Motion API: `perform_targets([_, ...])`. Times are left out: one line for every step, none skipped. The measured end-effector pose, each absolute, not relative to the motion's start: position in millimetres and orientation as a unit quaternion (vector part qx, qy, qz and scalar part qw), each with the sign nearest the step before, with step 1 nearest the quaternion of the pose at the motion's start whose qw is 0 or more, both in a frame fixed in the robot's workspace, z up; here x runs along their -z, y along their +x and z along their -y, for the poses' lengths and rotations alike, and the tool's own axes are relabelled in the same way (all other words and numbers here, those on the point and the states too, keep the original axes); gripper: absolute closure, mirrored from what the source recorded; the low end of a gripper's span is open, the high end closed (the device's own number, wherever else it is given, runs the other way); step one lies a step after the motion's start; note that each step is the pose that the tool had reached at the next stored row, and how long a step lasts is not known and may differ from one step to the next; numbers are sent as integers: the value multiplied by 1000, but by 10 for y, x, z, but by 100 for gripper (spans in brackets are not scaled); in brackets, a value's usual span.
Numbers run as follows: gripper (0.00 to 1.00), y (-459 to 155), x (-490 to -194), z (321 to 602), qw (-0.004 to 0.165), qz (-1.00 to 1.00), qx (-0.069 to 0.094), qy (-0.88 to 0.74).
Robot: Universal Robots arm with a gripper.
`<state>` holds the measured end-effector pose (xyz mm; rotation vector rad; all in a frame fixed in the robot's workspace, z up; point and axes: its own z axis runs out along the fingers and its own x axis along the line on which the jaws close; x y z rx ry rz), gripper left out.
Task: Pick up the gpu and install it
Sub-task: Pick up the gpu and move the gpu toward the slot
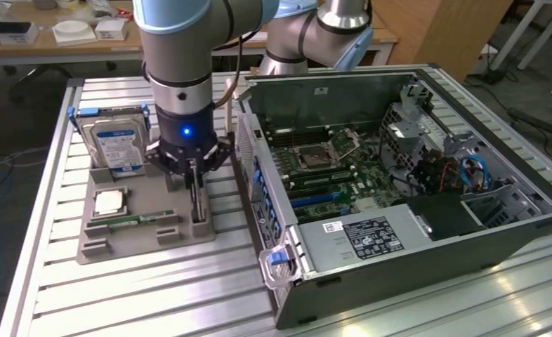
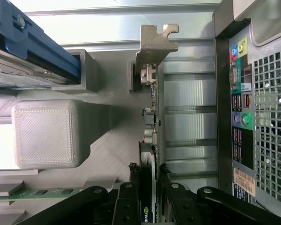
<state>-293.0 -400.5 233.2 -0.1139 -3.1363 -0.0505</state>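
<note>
Standing on its long edge, the gpu [image 1: 201, 210] [image 2: 152, 110] sits in a slot along the side of the tray [image 1: 126, 247] [image 2: 107, 154] that lies to the exterior view's right, with its metal bracket [image 2: 152, 44] at the far end. The end effector [image 1: 195, 184] [image 2: 150, 169] reaches straight down over the card's near half. Its fingers [image 2: 132, 187] are closed against the card's two faces, clamped on the gpu, which has not left its slot. On the same tray, a hard drive [image 1: 116, 144] [image 2: 28, 51] in blue rails stands at the far end. A square processor [image 1: 110, 202] lies nearer, and a green memory stick [image 1: 130, 220] [image 2: 37, 192] lies nearest. The tray rests on the slatted metal worktop [image 1: 145, 298] [image 2: 192, 89]. Just beside it, to the exterior view's right, an open computer case [image 1: 416, 232] [image 2: 264, 117] lies on its side with the motherboard [image 1: 337, 168] exposed and its rear port panel facing the tray.
</note>
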Motion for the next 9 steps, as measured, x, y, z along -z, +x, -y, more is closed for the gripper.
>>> perform_targets([74, -2931, -2342, 4005, 1, 999, 16, -36])
perform_targets([74, -2931, -2351, 4005, 1, 999, 16, -36])
perform_targets([74, -2930, -2359, 4005, 1, 999, 16, -36])
perform_targets([74, -2930, -2366, 4005, 1, 999, 16, -36])
perform_targets([74, -2930, -2375, 4005, 1, 999, 16, -36])
perform_targets([74, -2930, -2383, 4005, 1, 999, 16, -36])
perform_targets([74, -2930, -2392, 4005, 1, 999, 16, -36])
perform_targets([74, -2930, -2402, 4005, 1, 999, 16, -36])
perform_targets([74, -2930, -2412, 4005, 1, 999, 16, -36])
